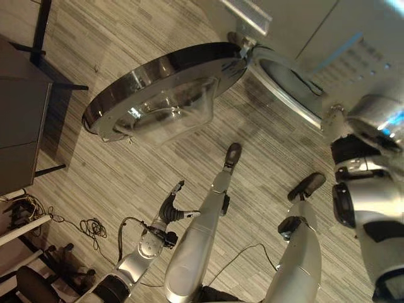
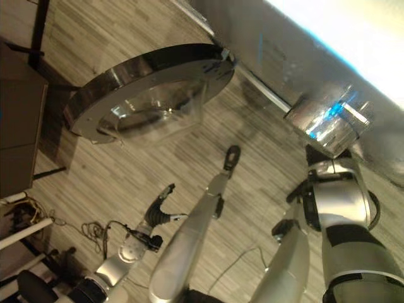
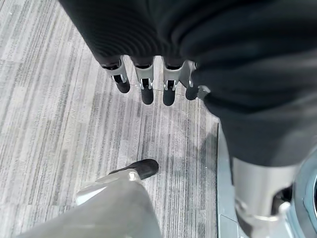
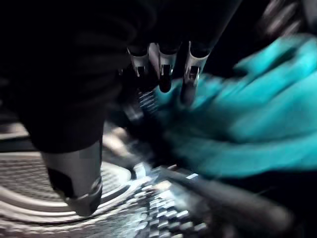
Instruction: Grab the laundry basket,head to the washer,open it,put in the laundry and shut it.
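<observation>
The washer door (image 1: 167,85) has a glossy dark rim around clear, shiny glass. Beneath it the floor (image 1: 126,170) looks matt, wood-grained and streaky. Teal laundry (image 4: 257,119) appears soft cloth.

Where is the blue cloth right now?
The turquoise cloth shows in the right wrist view, lying just past the right hand, inside the washer drum.

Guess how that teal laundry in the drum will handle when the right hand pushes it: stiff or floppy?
Probably floppy: the teal cloth lies in soft folds past the right hand, so it would likely bunch up when pushed. Seemingly light for its bulk. It might snag or drag on the perforated drum wall instead of sliding cleanly.
</observation>
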Controlling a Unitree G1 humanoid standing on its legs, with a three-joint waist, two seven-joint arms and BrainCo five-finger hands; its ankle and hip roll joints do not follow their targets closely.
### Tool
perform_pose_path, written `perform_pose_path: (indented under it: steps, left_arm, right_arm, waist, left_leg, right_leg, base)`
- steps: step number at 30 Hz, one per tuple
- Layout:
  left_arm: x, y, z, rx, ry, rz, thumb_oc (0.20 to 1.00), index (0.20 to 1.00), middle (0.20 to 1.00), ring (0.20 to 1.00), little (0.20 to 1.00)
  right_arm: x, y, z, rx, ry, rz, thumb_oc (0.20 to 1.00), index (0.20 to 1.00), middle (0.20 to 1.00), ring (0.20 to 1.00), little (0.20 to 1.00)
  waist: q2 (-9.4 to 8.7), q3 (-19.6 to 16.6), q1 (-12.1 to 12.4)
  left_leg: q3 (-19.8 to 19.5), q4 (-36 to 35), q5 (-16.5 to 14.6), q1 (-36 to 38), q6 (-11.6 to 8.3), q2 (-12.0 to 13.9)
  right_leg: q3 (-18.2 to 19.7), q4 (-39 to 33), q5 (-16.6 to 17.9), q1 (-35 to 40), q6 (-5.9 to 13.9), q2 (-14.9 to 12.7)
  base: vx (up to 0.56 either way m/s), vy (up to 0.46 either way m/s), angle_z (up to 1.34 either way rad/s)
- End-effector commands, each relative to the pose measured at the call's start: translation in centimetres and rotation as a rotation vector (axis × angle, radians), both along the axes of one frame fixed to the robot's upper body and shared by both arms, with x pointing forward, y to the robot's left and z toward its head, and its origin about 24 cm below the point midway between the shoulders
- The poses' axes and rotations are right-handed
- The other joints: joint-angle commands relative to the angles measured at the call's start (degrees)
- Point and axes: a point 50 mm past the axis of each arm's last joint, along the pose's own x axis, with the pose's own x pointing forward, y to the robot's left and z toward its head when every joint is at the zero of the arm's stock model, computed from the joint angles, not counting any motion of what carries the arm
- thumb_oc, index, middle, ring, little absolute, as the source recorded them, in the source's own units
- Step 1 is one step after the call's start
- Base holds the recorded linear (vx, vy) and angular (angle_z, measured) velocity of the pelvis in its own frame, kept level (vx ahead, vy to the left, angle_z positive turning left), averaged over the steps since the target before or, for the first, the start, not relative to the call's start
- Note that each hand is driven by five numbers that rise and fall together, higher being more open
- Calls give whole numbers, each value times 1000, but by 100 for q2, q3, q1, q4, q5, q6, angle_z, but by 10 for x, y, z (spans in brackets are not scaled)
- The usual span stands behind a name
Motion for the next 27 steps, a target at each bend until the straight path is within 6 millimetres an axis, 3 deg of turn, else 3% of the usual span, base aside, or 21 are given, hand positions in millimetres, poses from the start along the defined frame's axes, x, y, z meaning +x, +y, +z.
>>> perform_pose_path:
  steps: [1, 3, 5, 6, 7, 10, 11, 12, 13, 15, 16, 18, 19, 20, 21, 24, 25, 26, 27]
  left_arm:
    - [5, -3, 5, -7, -34, -2, 1000, 1000, 1000, 1000, 1000]
    - [5, -2, 5, -2, -38, 1, 1000, 1000, 1000, 1000, 1000]
    - [5, -2, 6, -8, -47, 12, 1000, 1000, 1000, 1000, 1000]
    - [5, -2, 6, -7, -46, 13, 1000, 1000, 1000, 1000, 1000]
    - [5, -2, 7, -10, -57, 25, 1000, 1000, 1000, 1000, 1000]
    - [7, -2, 11, -17, -77, 43, 1000, 1000, 1000, 1000, 1000]
    - [8, -1, 12, -18, -90, 57, 1000, 1000, 1000, 1000, 1000]
    - [9, 0, 14, -17, -105, 82, 1000, 1000, 1000, 1000, 1000]
    - [9, 0, 14, -17, -104, 82, 1000, 1000, 1000, 1000, 1000]
    - [11, 2, 16, -14, -117, 105, 1000, 1000, 1000, 1000, 1000]
    - [13, 1, 18, -22, -128, 119, 1000, 1000, 1000, 1000, 1000]
    - [15, 2, 20, -23, -135, 138, 1000, 1000, 1000, 1000, 1000]
    - [14, 2, 19, -23, -132, 140, 1000, 1000, 1000, 1000, 1000]
    - [17, 7, 21, -15, -141, 171, 1000, 1000, 1000, 1000, 1000]
    - [16, 7, 20, -15, -139, 172, 1000, 1000, 1000, 1000, 1000]
    - [14, 16, 21, 17, -149, 182, 1000, 1000, 1000, 1000, 1000]
    - [13, 16, 21, 17, -148, 183, 1000, 1000, 1000, 1000, 1000]
    - [11, 21, 17, 40, -133, 178, 1000, 1000, 1000, 1000, 1000]
    - [11, 21, 16, 40, -130, 178, 1000, 1000, 1000, 1000, 1000]
  right_arm:
    - [-37, -2, 63, -208, -278, -83, 1000, 1000, 1000, 1000, 1000]
    - [-37, 6, 57, -231, -272, -74, 1000, 1000, 1000, 1000, 1000]
    - [-33, 21, 35, -273, -231, -66, 1000, 1000, 1000, 1000, 1000]
    - [-33, 21, 35, -273, -230, -66, 1000, 1000, 1000, 1000, 1000]
    - [-29, 29, 16, -335, -160, -123, 1000, 1000, 1000, 1000, 1000]
    - [-23, 33, -4, -328, -90, -150, 1000, 1000, 1000, 1000, 1000]
    - [-20, 35, -18, -337, -39, -171, 1000, 1000, 1000, 1000, 1000]
    - [-18, 44, -47, -375, 45, -167, 1000, 1000, 1000, 1000, 1000]
    - [-18, 44, -47, -375, 46, -167, 1000, 1000, 1000, 1000, 1000]
    - [-17, 54, -83, -435, 156, -139, 1000, 1000, 1000, 1000, 1000]
    - [-18, 62, -126, -500, 302, -94, 1000, 1000, 1000, 1000, 1000]
    - [-27, 73, -169, -546, 419, -15, 1000, 1000, 1000, 1000, 1000]
    - [-28, 74, -170, -547, 422, -12, 1000, 1000, 1000, 1000, 1000]
    - [-42, 78, -199, -644, 494, 14, 1000, 1000, 1000, 1000, 1000]
    - [-43, 78, -200, -646, 496, 15, 1000, 1000, 1000, 1000, 1000]
    - [-67, 87, -235, -906, 558, 105, 1000, 1000, 1000, 1000, 1000]
    - [-68, 88, -236, -908, 559, 107, 1000, 1000, 1000, 1000, 1000]
    - [-80, 87, -255, -1006, 612, 176, 1000, 1000, 1000, 1000, 1000]
    - [-81, 87, -256, -1007, 614, 177, 1000, 1000, 1000, 1000, 1000]
  waist:
    - [30, -70, -145]
    - [13, -45, -180]
    - [-34, -3, -265]
    - [-37, -5, -266]
    - [-63, 0, -316]
    - [-85, 1, -349]
    - [-109, 2, -373]
    - [-167, 2, -433]
    - [-169, 2, -436]
    - [-245, 2, -506]
    - [-342, 3, -589]
    - [-462, 2, -714]
    - [-467, 1, -724]
    - [-578, 1, -816]
    - [-576, 0, -824]
    - [-797, -114, -983]
    - [-798, -112, -991]
    - [-938, -210, -1058]
    - [-937, -205, -1063]
  left_leg:
    - [-117, 226, -974, 413, -19, 158]
    - [-101, 227, -973, 423, -13, 169]
    - [-78, 236, -970, 438, -2, 180]
    - [-78, 235, -970, 440, -2, 180]
    - [-66, 241, -970, 441, 6, 188]
    - [-59, 251, -979, 444, 15, 194]
    - [-53, 254, -984, 446, 20, 198]
    - [-34, 248, -987, 464, 23, 210]
    - [-34, 246, -987, 468, 23, 210]
    - [-19, 242, -987, 505, 28, 228]
    - [-4, 223, -983, 563, 29, 254]
    - [15, 208, -977, 643, 22, 282]
    - [16, 199, -973, 665, 22, 281]
    - [37, 190, -975, 774, 18, 308]
    - [37, 184, -974, 793, 18, 308]
    - [58, 120, -964, 1106, -5, 365]
    - [58, 110, -963, 1127, -6, 365]
    - [73, 80, -979, 1334, -29, 419]
    - [73, 68, -977, 1360, -31, 420]
  right_leg:
    - [23, 412, -1138, 671, 29, 296]
    - [38, 407, -1126, 672, 23, 302]
    - [54, 393, -1092, 681, 16, 309]
    - [55, 393, -1092, 683, 16, 309]
    - [65, 376, -1077, 683, 6, 324]
    - [61, 362, -1069, 696, 0, 338]
    - [59, 342, -1061, 703, -5, 353]
    - [55, 283, -1038, 735, -8, 383]
    - [54, 281, -1037, 740, -8, 384]
    - [62, 244, -1005, 773, -14, 406]
    - [51, 182, -968, 829, -17, 431]
    - [47, 74, -911, 940, -15, 466]
    - [46, 58, -905, 965, -14, 468]
    - [24, -11, -861, 1090, -7, 504]
    - [22, -23, -857, 1113, -6, 506]
    - [-32, -166, -791, 1473, 0, 553]
    - [-34, -177, -789, 1494, 0, 554]
    - [-70, -270, -773, 1731, 6, 574]
    - [-73, -286, -769, 1760, 7, 577]
  base:
    - [-18, 6, -3]
    - [-23, -1, -5]
    - [-17, -2, -3]
    - [0, 0, 0]
    - [-25, 4, 3]
    - [-7, -2, -2]
    - [-40, -13, -4]
    - [-32, -13, -3]
    - [-32, -13, -8]
    - [-36, -16, -22]
    - [-59, -28, -22]
    - [-45, -27, -13]
    - [-48, -33, -14]
    - [-37, -24, -12]
    - [-71, -56, -5]
    - [-41, -50, -7]
    - [-17, -71, -13]
    - [-5, -53, -15]
    - [7, -99, -16]
